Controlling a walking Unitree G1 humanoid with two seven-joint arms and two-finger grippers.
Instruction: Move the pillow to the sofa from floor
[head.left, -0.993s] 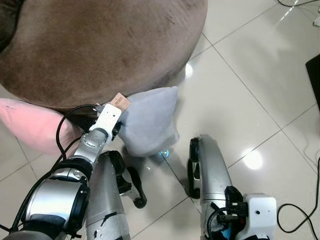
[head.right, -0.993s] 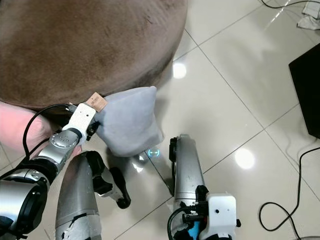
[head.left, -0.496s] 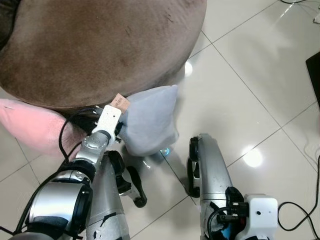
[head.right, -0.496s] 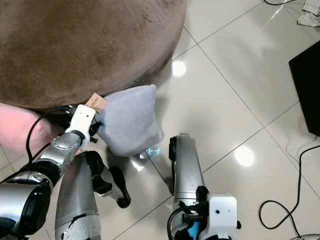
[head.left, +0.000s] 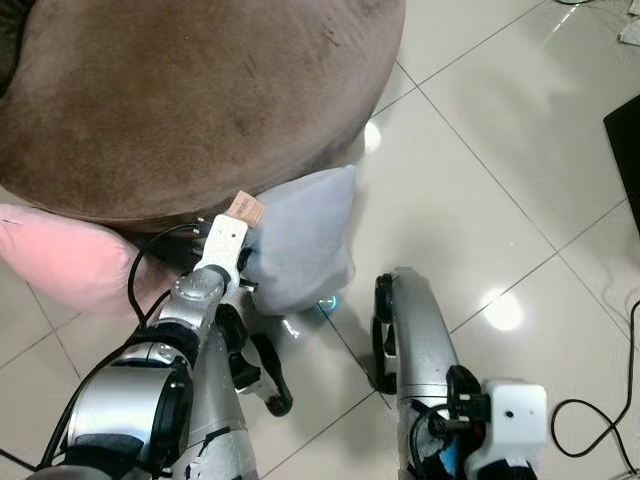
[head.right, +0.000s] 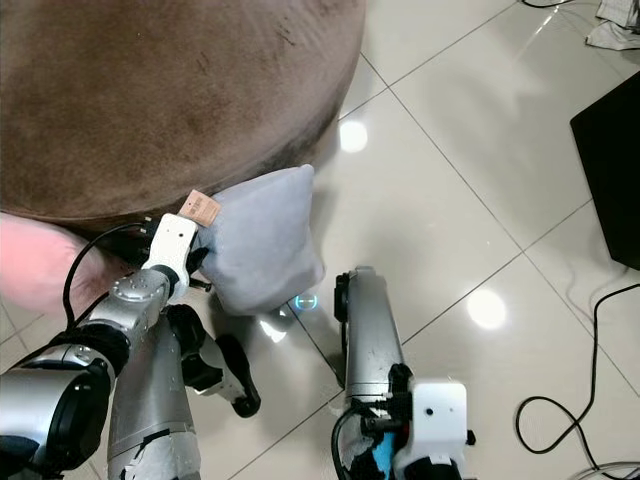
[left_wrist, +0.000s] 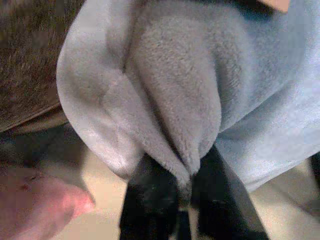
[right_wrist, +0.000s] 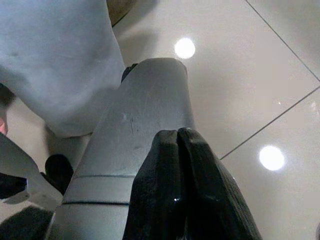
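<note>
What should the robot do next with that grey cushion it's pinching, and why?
Probably lift it up and forward. The left gripper is shut on a fold of the soft grey fleece pillow, which hangs beside the rim of the round brown plush sofa, lower than its top. Raising it first should clear that edge. The right gripper hangs idle.

Readable text: none is being shown in any view.
Tan tag (head.left: 244, 208): it is being seen at the left-centre of the left eye view, at the edge of the grey pillow (head.left: 303, 238); whatever marks it bears are too small to be read.
Brands, numbers, signs: none are being made out.
</note>
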